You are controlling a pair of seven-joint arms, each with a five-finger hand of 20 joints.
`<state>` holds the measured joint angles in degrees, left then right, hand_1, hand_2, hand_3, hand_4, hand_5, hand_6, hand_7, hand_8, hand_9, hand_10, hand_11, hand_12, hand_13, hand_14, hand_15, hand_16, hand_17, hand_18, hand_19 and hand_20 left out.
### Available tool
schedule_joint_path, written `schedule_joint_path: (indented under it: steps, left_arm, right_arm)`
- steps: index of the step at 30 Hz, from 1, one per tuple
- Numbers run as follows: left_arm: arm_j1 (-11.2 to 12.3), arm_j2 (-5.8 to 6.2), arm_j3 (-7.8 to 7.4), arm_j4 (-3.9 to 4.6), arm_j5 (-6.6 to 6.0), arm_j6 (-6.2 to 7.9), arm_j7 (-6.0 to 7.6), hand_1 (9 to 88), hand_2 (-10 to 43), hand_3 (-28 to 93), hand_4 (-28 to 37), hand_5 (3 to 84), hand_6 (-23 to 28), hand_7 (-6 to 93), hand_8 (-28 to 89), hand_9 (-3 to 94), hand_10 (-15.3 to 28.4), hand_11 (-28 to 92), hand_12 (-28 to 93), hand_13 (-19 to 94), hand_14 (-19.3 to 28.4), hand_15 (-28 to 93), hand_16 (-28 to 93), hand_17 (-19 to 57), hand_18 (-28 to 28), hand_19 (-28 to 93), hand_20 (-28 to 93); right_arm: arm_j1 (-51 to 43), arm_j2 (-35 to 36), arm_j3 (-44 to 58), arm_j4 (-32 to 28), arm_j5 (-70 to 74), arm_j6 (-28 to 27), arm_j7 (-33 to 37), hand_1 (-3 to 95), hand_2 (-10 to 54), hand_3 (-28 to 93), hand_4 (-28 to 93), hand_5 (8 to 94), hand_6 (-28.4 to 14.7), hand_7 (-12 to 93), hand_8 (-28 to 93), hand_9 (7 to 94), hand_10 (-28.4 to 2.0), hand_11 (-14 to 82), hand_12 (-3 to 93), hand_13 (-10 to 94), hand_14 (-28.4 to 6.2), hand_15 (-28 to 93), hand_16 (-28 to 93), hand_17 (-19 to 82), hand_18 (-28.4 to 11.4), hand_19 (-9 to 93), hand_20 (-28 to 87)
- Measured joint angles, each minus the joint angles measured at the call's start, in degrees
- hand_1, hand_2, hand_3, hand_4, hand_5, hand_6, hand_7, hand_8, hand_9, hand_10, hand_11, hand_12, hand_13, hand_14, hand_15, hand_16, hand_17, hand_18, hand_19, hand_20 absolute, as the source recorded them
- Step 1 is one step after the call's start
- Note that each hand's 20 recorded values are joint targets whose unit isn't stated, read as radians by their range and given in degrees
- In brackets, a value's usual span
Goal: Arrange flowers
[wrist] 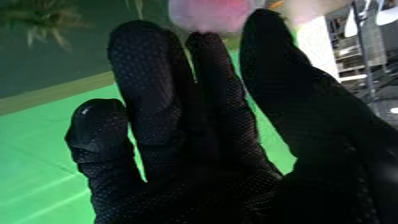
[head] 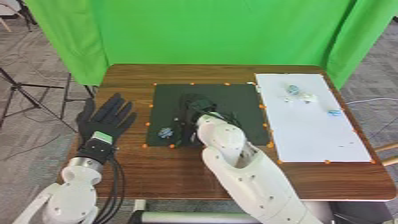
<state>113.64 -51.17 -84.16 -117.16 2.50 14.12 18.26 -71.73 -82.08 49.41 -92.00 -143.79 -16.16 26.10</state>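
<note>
So the left hand [head: 105, 122] can be seen wide open in the head view, fingers straight and spread, nothing held, over the left side of the table [head: 178, 175]. The right hand [head: 202, 104] is held over the dark mat [head: 240, 95], and in the right wrist view its fingers are seen pretty much extended with the thumb set apart from them. A fuzzy pink flower [wrist: 210, 14] is seen right at the tips, looking like it's touched by them, though whether it's actually gripped can't be told. More of its pale pink is partly caught beyond the thumb tip, plus some blurry greenery [wrist: 40, 20] well off to the fingers' side. Back in the head view, a blue flower [head: 165, 132] is laid on the mat, near its left edge. Over on the white sheet [head: 311, 137], a bluish flower [head: 293, 89] can be spotted toward the far end, a white flower [head: 308, 98] just beside it, and one more small blue bloom [head: 334, 113] by the right edge.
</note>
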Motion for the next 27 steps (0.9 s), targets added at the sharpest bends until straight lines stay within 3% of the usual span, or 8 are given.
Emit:
schedule_joint_path:
  steps: [7, 11, 13, 15, 17, 19, 22, 27]
  left_arm:
    - [0.49, -0.12, -0.89, -0.01, -0.02, -0.23, 0.27, 25.8, 8.2, 74, -28.3, 38.7, 7.5, 17.6, -10, 30.2, 12.3, 21, 9, 22, 12.9, 34, -9, -5.9, 13.6, 36, 10]
    - [1.59, -0.25, -1.56, -0.38, -0.38, -1.08, 2.08, 25.6, 8.4, 73, -28.3, 38.6, 7.4, 17.3, -10, 30.3, 12.4, 20, 9, 22, 12.9, 33, -9, -5.9, 13.6, 35, 10]
    - [2.7, -0.15, -2.23, -1.26, -0.47, -1.35, 3.98, 25.5, 8.5, 73, -28.3, 38.6, 7.4, 17.3, -10, 30.4, 12.3, 20, 9, 22, 13.0, 34, -9, -5.9, 13.6, 35, 10]
    - [4.52, -0.02, -3.75, -2.78, -0.32, -1.35, 5.33, 25.5, 8.8, 73, -28.3, 38.6, 7.4, 17.2, -10, 30.4, 12.4, 20, 9, 22, 13.1, 34, -9, -5.9, 13.6, 35, 10]
    - [6.78, 0.12, -5.85, -4.45, -0.17, -1.54, 5.87, 25.4, 8.9, 73, -28.3, 38.6, 7.4, 17.1, -10, 30.6, 12.3, 20, 9, 22, 13.1, 34, -9, -5.9, 13.6, 35, 10]
    - [8.71, 0.4, -7.41, -5.46, 0.0, -1.95, 6.29, 25.4, 9.1, 73, -28.3, 38.6, 7.4, 17.1, -10, 30.7, 12.4, 20, 9, 22, 13.2, 34, -9, -5.9, 13.7, 35, 10]
    - [10.48, 0.83, -8.3, -5.74, 0.12, -2.15, 7.03, 25.4, 9.2, 73, -28.3, 38.7, 7.4, 17.0, -10, 30.8, 12.7, 20, 9, 22, 13.4, 34, -9, -6.0, 13.7, 35, 10]
    - [11.78, 1.18, -8.53, -5.74, 0.08, -2.16, 8.0, 25.3, 9.4, 73, -28.3, 38.8, 7.5, 17.1, -10, 31.0, 12.9, 21, 9, 23, 13.6, 34, -8, -6.0, 13.7, 35, 10]
  right_arm:
    - [-1.83, -0.14, 4.31, -6.97, 4.0, -0.09, 4.74, 36.3, -9.5, 73, -28, 50.1, -8.0, 11, -9, 49.8, -19.7, 8.4, 13.9, 66, -12.6, 61, 24, 41, -23.8, 93, 34]
    - [-3.96, 0.77, 8.93, -12.2, 5.06, 2.61, 5.4, 35.8, -9.5, 74, -28, 49.3, -8.2, 10, -9, 48.1, -19.6, 7.7, 13.6, 65, -13.1, 62, 23, 40, -23.8, 93, 33]
    - [-3.92, 2.6, 10.28, -12.87, 5.18, 5.84, 5.56, 35.7, -9.5, 74, -28, 49.3, -8.2, 10, -9, 47.4, -19.5, 7.6, 13.5, 65, -13.1, 62, 23, 40, -23.5, 93, 32]
    - [-3.28, 5.53, 11.17, -12.53, 5.57, 9.29, 6.04, 35.6, -9.5, 74, -28, 48.8, -8.3, 10, -9, 46.8, -19.4, 7.4, 13.3, 65, -13.1, 63, 23, 39, -23.4, 93, 32]
    - [-2.35, 9.28, 12.32, -12.02, 6.11, 10.51, 7.1, 35.7, -9.5, 74, -28, 47.6, -8.6, 10, -9, 44.8, -19.5, 6.7, 13.1, 63, -13.6, 64, 23, 39, -23.4, 93, 32]
    - [-1.74, 13.14, 14.34, -11.61, 6.93, 9.88, 8.68, 35.9, -9.5, 75, -28, 46.9, -8.2, 10, -9, 44.1, -19.0, 6.5, 13.1, 62, -13.7, 64, 23, 38, -23.6, 92, 32]
    - [-1.58, 18.65, 19.01, -10.61, 8.58, 6.34, 10.39, 36.0, -9.5, 75, -28, 46.2, -7.8, 10, -9, 43.1, -18.4, 6.2, 13.0, 61, -14.2, 64, 23, 37, -24.2, 92, 32]
    - [-1.95, 27.15, 24.57, -8.07, 11.17, 1.87, 11.89, 35.7, -9.5, 75, -28, 44.8, -8.3, 9, -9, 41.6, -19.6, 6.0, 13.5, 59, -14.8, 64, 22, 36, -24.8, 92, 33]
